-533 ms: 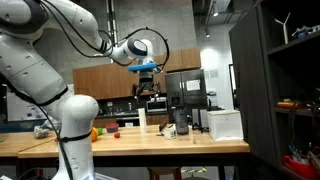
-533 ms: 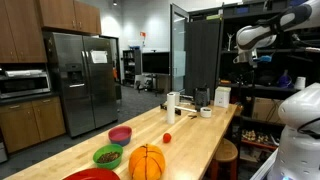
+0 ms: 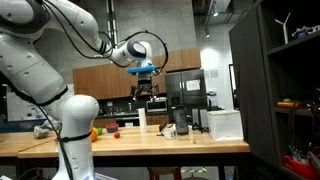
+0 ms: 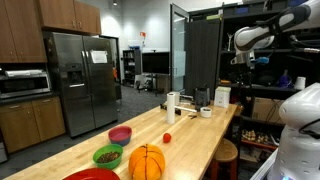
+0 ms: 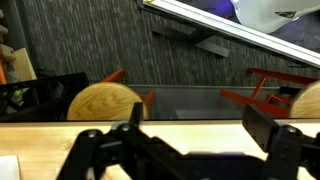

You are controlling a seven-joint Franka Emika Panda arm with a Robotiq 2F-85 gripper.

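My gripper hangs high in the air above the far end of the long wooden table, well clear of everything on it. In an exterior view the gripper sits up near the dark cabinet. In the wrist view the gripper is open, its two black fingers spread wide with nothing between them. Between the fingers I see the edge of the pale table top and the floor far below. Nearest under it stands a white paper roll.
A white box stands at the table's end. Along the table lie an orange pumpkin-like ball, a green bowl, a pink bowl and a small red object. Round wooden stools stand beyond the table edge.
The wrist has drifted very slightly sideways high over the table. The jaws stay open and nothing on the table has moved.
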